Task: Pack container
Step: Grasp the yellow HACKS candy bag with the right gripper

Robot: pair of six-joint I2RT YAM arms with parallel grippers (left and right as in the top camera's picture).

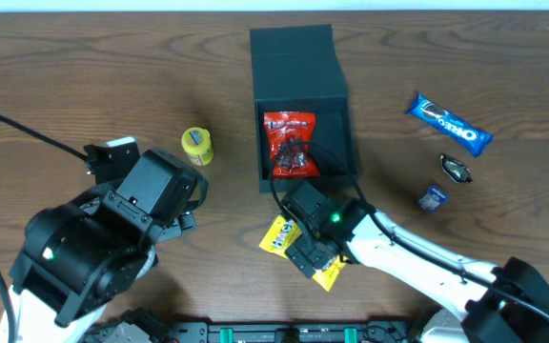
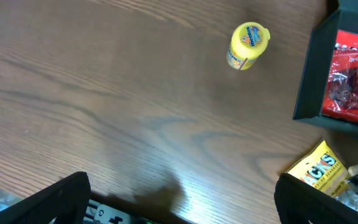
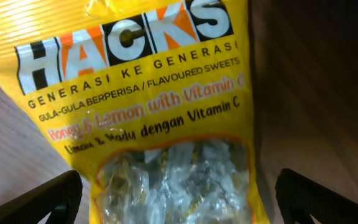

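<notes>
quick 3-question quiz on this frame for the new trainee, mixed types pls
1. True or false: the container is open and has a red packet lying inside it.
2. Multiple choice: what lies directly beneath the open right pincer?
A) Oreo bar
B) yellow Hacks packet
C) red packet
3. Short answer: in the overhead view, on which side of the container does the Oreo bar lie?

Key
1. True
2. B
3. The right side, out on the table and apart from the container
</notes>
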